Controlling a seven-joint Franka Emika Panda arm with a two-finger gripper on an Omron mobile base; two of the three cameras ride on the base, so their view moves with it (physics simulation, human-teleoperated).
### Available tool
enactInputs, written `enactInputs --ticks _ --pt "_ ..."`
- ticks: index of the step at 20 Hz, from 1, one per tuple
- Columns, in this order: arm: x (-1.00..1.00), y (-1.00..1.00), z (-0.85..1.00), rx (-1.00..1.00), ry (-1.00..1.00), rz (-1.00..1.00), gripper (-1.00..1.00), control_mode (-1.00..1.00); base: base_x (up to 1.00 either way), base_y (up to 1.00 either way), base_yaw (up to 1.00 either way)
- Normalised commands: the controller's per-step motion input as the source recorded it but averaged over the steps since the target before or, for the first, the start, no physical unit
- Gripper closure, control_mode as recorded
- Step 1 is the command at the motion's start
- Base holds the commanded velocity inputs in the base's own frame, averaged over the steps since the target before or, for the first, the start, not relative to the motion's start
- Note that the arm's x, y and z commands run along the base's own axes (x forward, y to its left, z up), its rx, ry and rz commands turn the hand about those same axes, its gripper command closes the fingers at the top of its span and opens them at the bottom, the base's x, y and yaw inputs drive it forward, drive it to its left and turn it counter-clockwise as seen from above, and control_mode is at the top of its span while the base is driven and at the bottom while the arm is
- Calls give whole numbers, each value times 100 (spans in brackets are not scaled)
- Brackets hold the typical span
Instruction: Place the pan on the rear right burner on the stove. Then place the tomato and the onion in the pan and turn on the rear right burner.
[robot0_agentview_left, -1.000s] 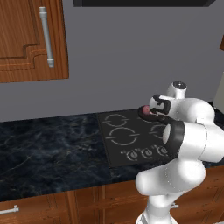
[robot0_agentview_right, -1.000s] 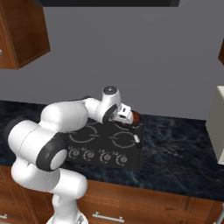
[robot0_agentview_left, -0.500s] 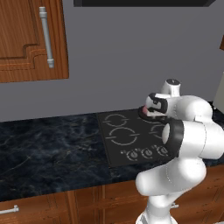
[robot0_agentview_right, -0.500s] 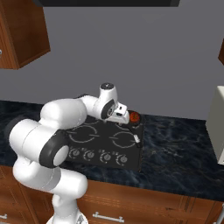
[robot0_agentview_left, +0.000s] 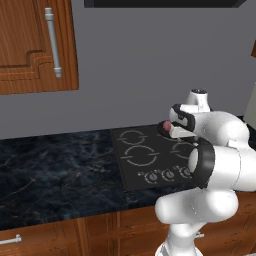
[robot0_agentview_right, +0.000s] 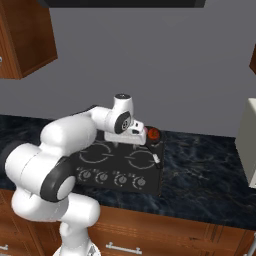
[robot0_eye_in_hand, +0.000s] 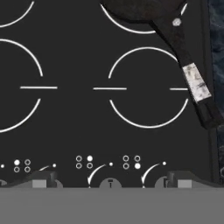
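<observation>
The black pan (robot0_eye_in_hand: 139, 9) rests on the rear right burner (robot0_eye_in_hand: 114, 22) of the stove (robot0_eye_in_hand: 70, 127), its long handle (robot0_eye_in_hand: 192, 81) running toward the front edge past a pale tip. In the right base view the orange-red tomato (robot0_agentview_right: 153, 134) lies in the pan (robot0_agentview_right: 152, 142). The pinkish-purple onion (robot0_agentview_left: 166, 125) shows beside the hand in the left base view. My gripper (robot0_eye_in_hand: 111, 178) is open and holds nothing. It hangs over the front of the cooktop, pointing down, left of the pan.
Round knobs (robot0_agentview_right: 101, 176) line the stove's front edge. The front right burner ring (robot0_eye_in_hand: 148, 87) lies ahead and to the right of the hand. Dark marble counter (robot0_agentview_left: 55, 165) stretches to the left, with a wooden cabinet (robot0_agentview_left: 30, 45) above and a pale appliance (robot0_agentview_right: 248, 145) at the far right.
The hand has drawn back from over the pan toward the left and front of the stove. The jaws have stayed wide apart.
</observation>
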Motion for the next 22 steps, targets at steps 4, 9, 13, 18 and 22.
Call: enactInputs --ticks 4,9,13,18,22 --pt "-35 1 -2 0 4 5 -100 -100 0 0 0" --pt "-21 8 -4 0 1 4 -100 -100 0 0 0" --pt "-25 13 -16 0 9 2 -100 -100 0 0 0" --pt "-20 2 -24 0 6 2 -100 -100 0 0 0" --pt "0 0 -39 0 3 1 -100 -100 0 0 0"
